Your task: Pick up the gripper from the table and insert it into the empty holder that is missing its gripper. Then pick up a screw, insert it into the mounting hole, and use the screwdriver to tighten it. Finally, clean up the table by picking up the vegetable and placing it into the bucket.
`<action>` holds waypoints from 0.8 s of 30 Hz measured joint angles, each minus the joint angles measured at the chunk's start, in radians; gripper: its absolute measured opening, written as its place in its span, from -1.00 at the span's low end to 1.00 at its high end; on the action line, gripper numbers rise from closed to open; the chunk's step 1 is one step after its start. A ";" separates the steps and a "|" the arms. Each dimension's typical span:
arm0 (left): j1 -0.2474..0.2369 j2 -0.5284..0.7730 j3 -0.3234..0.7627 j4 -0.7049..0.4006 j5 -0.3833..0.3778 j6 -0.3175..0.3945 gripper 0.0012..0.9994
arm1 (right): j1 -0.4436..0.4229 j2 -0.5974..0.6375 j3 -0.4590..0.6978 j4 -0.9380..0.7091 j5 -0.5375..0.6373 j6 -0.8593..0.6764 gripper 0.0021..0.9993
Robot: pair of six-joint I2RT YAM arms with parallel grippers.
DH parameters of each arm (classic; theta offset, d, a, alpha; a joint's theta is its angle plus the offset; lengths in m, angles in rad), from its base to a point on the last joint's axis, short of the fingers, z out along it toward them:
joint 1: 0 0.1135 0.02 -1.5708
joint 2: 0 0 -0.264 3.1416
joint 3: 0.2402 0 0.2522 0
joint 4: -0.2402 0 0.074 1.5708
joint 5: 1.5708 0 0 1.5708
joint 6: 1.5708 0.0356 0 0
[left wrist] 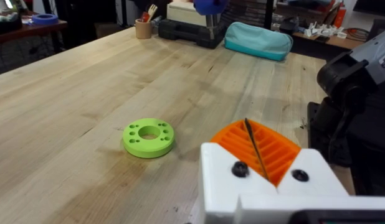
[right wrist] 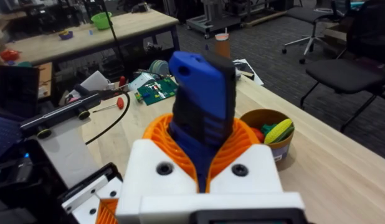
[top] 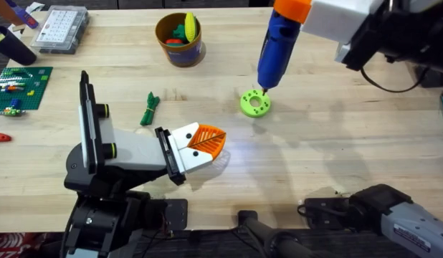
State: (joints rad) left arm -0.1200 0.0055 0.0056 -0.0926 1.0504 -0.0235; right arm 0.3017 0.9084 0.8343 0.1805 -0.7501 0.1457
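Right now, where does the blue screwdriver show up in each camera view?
Overhead: the screwdriver stands upper right of centre, tip down over the green disc.
Left wrist: its blue body at the top edge, far behind the green disc.
Right wrist: central, clamped between the right end effector's orange pads.
Shared landmark: the bucket.

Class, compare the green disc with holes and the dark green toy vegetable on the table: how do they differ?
The green disc is lime, round and flat with a centre hole; the vegetable is dark green, slim and leafy. The screwdriver, held by the right gripper, has its tip in the air; the vegetable lies apart, untouched. Both rest on the table.
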 joint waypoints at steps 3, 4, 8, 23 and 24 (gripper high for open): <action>0.000 0.000 0.000 -0.001 0.000 0.000 -0.98 | 0.001 0.001 -0.006 -0.019 0.000 0.003 -0.91; 0.000 0.000 0.000 -0.001 0.000 0.000 -0.98 | 0.001 0.002 -0.010 -0.021 0.000 0.003 -0.91; 0.000 0.000 0.000 -0.002 0.000 0.000 -0.98 | -0.002 0.007 -0.019 0.006 -0.006 0.003 -0.91; 0.000 0.000 0.000 -0.002 0.000 0.000 -0.98 | -0.005 0.097 0.153 0.137 -0.188 0.003 -0.91; 0.000 0.000 0.000 -0.002 0.000 0.000 -0.98 | -0.005 0.118 0.187 0.140 -0.212 0.002 -0.91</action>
State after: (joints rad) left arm -0.1200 0.0055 0.0056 -0.0948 1.0504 -0.0238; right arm 0.2970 1.0264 1.0209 0.3207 -0.9617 0.1474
